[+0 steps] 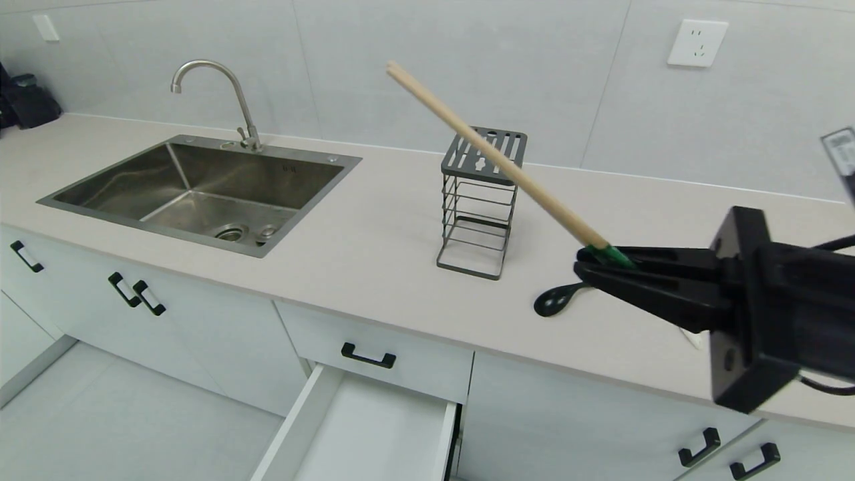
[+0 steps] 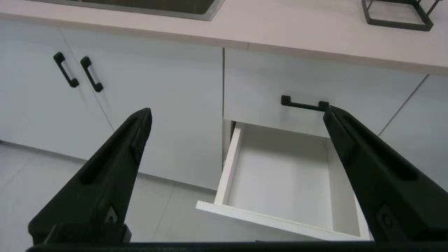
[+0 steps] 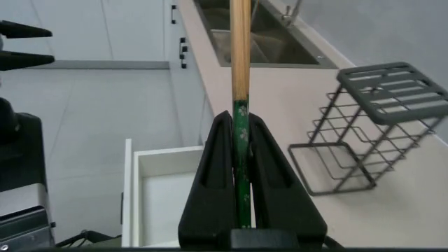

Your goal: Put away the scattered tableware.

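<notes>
1. Right gripper [image 1: 591, 264] is clamped on the green end of the chopsticks [image 1: 494, 157], raised above the counter [image 1: 374, 254]; the shafts slant up across the wire rack [image 1: 477, 227].
2. Black spoon [image 1: 553, 300] lies on the counter near that gripper.
3. Left gripper [image 2: 236, 112] is spread wide, facing the open drawer [image 2: 227, 168].

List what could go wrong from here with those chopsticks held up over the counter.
1. The right gripper pinches the chopsticks only at their green end, so the long free length may pivot or slip in the jaws.
2. The slots in the wire rack look narrow; the tilted tips could strike its top plate and tip the rack.
3. The black spoon lies just under the gripper; lowering could knock it.
</notes>
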Controlling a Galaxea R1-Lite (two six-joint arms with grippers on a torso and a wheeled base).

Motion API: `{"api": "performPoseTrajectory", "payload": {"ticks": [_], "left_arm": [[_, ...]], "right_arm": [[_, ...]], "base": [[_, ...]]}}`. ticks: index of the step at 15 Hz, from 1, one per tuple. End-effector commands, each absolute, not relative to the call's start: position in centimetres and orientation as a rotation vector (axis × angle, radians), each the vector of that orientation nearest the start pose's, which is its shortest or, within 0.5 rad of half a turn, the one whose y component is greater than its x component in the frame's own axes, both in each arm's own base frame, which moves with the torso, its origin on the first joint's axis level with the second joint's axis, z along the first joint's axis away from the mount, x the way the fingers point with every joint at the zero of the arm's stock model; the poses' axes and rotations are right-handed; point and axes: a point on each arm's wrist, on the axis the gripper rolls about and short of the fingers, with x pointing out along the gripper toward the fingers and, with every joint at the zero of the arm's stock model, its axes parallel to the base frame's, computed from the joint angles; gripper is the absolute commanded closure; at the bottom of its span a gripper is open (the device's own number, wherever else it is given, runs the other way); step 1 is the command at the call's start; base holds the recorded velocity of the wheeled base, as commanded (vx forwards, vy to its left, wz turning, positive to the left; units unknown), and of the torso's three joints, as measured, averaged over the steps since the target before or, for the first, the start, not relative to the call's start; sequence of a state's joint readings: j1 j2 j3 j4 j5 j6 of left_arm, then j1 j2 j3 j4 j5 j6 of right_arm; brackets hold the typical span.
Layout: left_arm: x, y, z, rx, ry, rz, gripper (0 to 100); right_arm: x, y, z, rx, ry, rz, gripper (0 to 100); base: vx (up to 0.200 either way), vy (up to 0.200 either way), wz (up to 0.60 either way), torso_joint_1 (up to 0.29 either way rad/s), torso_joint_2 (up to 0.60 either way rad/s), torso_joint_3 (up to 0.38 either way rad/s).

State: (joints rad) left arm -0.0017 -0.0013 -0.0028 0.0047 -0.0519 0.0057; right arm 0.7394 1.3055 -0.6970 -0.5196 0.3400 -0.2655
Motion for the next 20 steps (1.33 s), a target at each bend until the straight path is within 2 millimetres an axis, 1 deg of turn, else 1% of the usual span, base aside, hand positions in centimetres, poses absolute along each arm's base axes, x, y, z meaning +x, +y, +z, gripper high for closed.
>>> {"api": "performPoseTrajectory", "payload": {"ticks": [1, 3, 5, 6, 7, 9, 11, 13, 16, 18, 20], "left_arm": [[-2.3, -0.1, 7.6, 0.006, 0.001, -0.054, 0], [-2.3, -0.1, 7.6, 0.006, 0.001, -0.054, 0], [-2.3, -0.1, 7.6, 0.006, 0.001, -0.054, 0], [-2.3, -0.1, 7.6, 0.006, 0.001, -0.054, 0], [-2.3, -0.1, 7.6, 0.006, 0.001, -0.054, 0], [-2.3, -0.1, 7.6, 0.006, 0.001, -0.054, 0], [-2.3, -0.1, 7.6, 0.006, 0.001, -0.054, 0], [-2.3, -0.1, 7.6, 0.006, 0.001, -0.054, 0], [-2.3, -0.1, 7.6, 0.006, 0.001, -0.054, 0], [-2.3, -0.1, 7.6, 0.006, 0.001, -0.054, 0], [-2.3, -0.1, 7.5, 0.006, 0.003, -0.054, 0]], "right_arm": [[16.9, 18.6, 22.2, -0.285, 0.049, 1.146, 100], [17.9, 20.0, 20.4, -0.3, 0.122, 1.162, 100], [19.3, 21.5, 19.2, -0.311, 0.165, 1.161, 100], [20.3, 22.6, 17.8, -0.322, 0.211, 1.161, 100], [20.7, 24.0, 17.1, -0.329, 0.233, 1.163, 100], [20.5, 26.3, 16.2, -0.311, 0.274, 1.151, 100], [20.4, 27.4, 16.1, -0.293, 0.287, 1.15, 100], [19.8, 27.2, 15.4, -0.298, 0.314, 1.158, 100], [19.3, 26.5, 15.1, -0.308, 0.328, 1.167, 100], [19.1, 26.7, 15.1, -0.314, 0.326, 1.169, 100], [18.2, 26.8, 14.6, -0.335, 0.334, 1.192, 100]], "base": [[0.0, 0.0, 0.0, 0.0, 0.0, 0.0], [0.0, 0.0, 0.0, 0.0, 0.0, 0.0], [0.0, 0.0, 0.0, 0.0, 0.0, 0.0], [0.0, 0.0, 0.0, 0.0, 0.0, 0.0], [0.0, 0.0, 0.0, 0.0, 0.0, 0.0], [0.0, 0.0, 0.0, 0.0, 0.0, 0.0], [0.0, 0.0, 0.0, 0.0, 0.0, 0.0], [0.0, 0.0, 0.0, 0.0, 0.0, 0.0], [0.0, 0.0, 0.0, 0.0, 0.0, 0.0], [0.0, 0.0, 0.0, 0.0, 0.0, 0.0], [0.0, 0.0, 0.0, 0.0, 0.0, 0.0]]}}
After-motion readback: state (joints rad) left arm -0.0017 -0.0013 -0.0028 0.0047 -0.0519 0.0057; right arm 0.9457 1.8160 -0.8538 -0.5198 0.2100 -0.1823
